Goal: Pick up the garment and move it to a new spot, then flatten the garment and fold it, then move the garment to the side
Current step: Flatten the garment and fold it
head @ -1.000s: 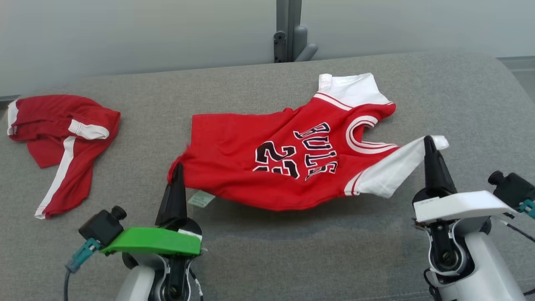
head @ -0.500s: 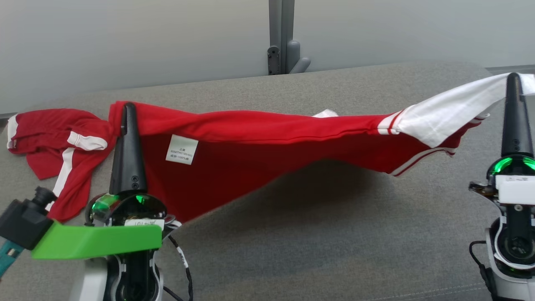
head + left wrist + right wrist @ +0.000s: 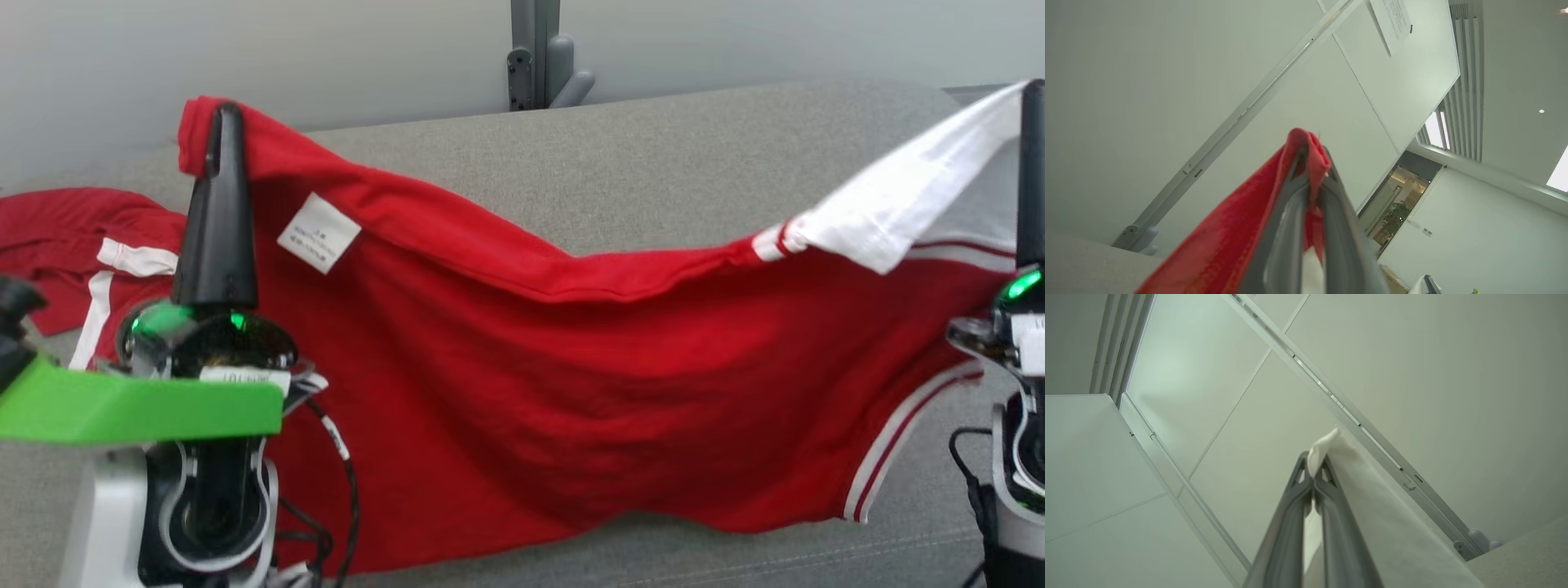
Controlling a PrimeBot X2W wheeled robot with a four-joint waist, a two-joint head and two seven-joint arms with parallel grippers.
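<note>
The red jersey (image 3: 571, 392) hangs in the air between my two arms, spread like a banner over the grey cushion (image 3: 653, 155), with its lower edge sagging close to it. My left gripper (image 3: 222, 114) is pressed tight on a red hem corner beside the care label (image 3: 318, 233). My right gripper (image 3: 1033, 94) pinches the tip of the white sleeve (image 3: 890, 204). Holding two far corners lets the cloth's own weight pull out creases (handy before laying it flat). Another red garment (image 3: 82, 245) lies beyond my left arm, so I judge the new spot should be apart from it.
</note>
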